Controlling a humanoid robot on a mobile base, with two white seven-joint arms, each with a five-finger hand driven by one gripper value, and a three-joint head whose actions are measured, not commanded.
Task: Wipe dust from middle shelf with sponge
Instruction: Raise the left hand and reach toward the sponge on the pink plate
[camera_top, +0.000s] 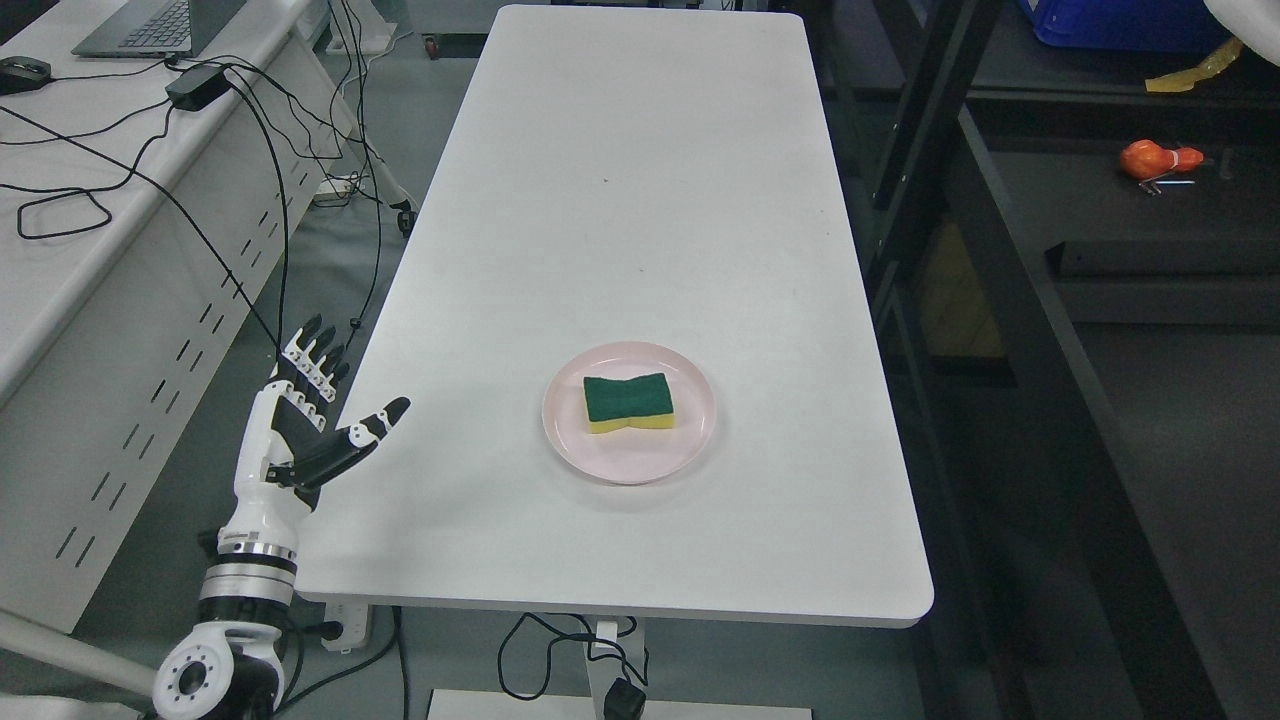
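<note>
A sponge (628, 401) with a green top and yellow underside lies on a pink plate (690, 440) near the front of the white table (640, 200). My left hand (318, 405) is at the table's front left edge, palm sideways and fingers spread, holding nothing, well left of the plate. The right arm is out of view. A dark shelf unit (1010, 260) stands to the right of the table.
An orange object (1160, 160) lies on the dark shelf at upper right. A white desk (90, 200) with a laptop (160, 25), a power adapter and cables stands to the left. A blue bin (1120, 25) is at the top right.
</note>
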